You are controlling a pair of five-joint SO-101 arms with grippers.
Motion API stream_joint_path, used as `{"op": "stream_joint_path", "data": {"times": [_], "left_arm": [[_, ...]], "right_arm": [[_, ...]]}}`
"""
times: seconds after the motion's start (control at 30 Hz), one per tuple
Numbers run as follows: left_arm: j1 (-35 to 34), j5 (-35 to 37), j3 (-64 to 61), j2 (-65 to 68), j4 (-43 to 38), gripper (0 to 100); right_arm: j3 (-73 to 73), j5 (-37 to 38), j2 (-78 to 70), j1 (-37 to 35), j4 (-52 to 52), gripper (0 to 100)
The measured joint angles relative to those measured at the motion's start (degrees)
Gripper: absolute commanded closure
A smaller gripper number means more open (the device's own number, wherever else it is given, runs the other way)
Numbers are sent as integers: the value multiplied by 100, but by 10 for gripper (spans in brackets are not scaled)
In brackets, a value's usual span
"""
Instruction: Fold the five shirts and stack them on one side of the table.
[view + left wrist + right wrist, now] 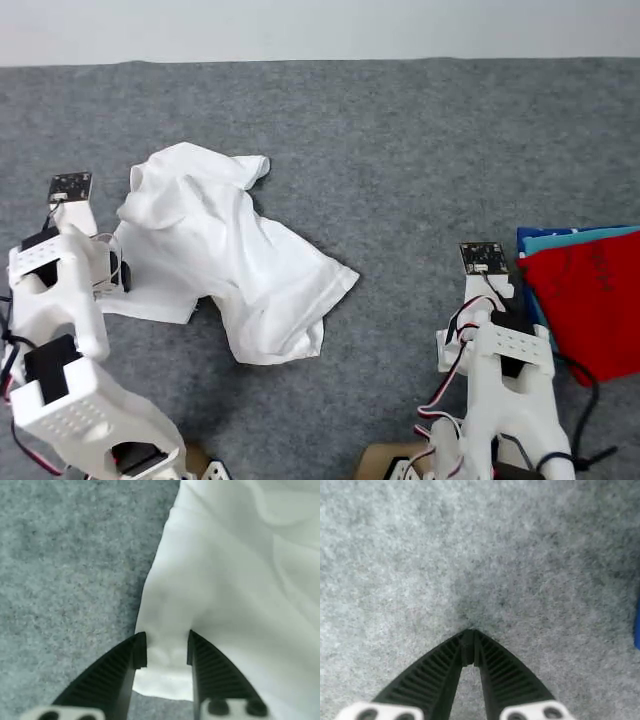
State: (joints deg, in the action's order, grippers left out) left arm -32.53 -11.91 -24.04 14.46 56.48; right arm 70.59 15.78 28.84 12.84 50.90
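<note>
A crumpled white shirt (230,250) lies spread on the grey felt table (400,130), left of the middle. My left gripper (167,650) stands at the shirt's left edge, open a little, its two black fingers set down either side of a puckered bit of the white shirt (225,580) hem. A stack of folded shirts sits at the right edge, a red shirt (590,300) on top and a teal and blue layer (570,238) showing beneath. My right gripper (469,641) is shut with nothing in it, low over bare felt just left of that stack.
The left arm's white body (60,290) stands along the table's left side, the right arm's (505,370) near the front right. Bare felt stretches between the white shirt and the stack and across the back. A sliver of blue cloth (637,625) shows beside the right gripper.
</note>
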Motion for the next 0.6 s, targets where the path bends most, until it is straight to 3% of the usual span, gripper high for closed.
{"op": "stream_joint_path", "data": {"times": [0.6], "left_arm": [[-466, 141, 378, 79, 554, 878]], "right_arm": [[0, 0, 0, 0, 0, 987]]}}
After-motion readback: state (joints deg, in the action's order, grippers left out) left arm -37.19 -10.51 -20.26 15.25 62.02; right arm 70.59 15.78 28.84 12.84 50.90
